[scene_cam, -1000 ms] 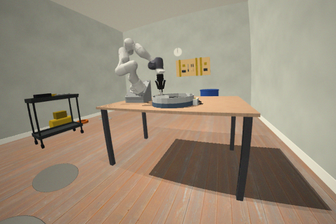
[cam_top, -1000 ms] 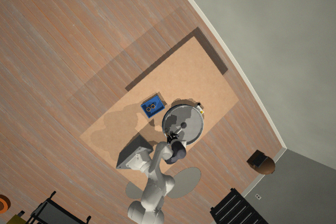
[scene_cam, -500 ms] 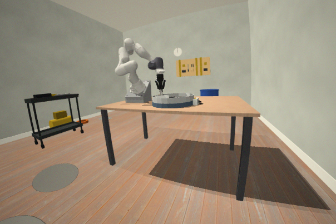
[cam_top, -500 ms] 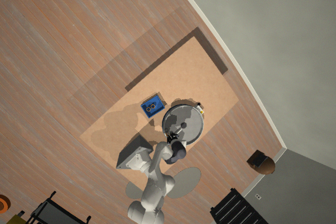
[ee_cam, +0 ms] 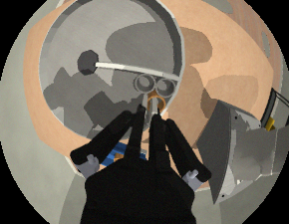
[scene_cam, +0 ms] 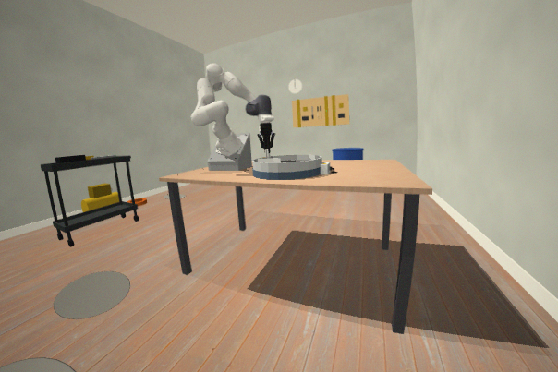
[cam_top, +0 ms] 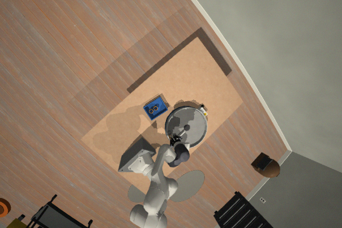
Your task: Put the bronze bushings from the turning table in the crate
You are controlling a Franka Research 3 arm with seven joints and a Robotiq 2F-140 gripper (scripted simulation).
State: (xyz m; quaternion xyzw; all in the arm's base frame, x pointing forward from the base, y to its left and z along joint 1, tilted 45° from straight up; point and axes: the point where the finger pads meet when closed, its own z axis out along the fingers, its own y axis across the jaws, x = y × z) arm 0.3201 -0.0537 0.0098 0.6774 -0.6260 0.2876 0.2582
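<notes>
My tool [cam_top: 171, 137] [scene_cam: 267, 155] [ee_cam: 148, 102] is nearly shut, its tips straddling the wall of the one bronze bushing [ee_cam: 164, 103] I see on the turning table [cam_top: 198, 130] [scene_cam: 286, 168] [ee_cam: 120, 29], probably to pinch it clear of its neighbours, though I cannot tell whether I have hold of it. Two steel bushings [ee_cam: 136, 83] [ee_cam: 173, 89] sit just beside it by the pale bar [cam_top: 182, 133] [ee_cam: 137, 70], rightly left there, and two bronze bushings [cam_top: 149, 112] [cam_top: 157, 108] already lie in the one crate [cam_top: 162, 107] [ee_cam: 124, 147].
</notes>
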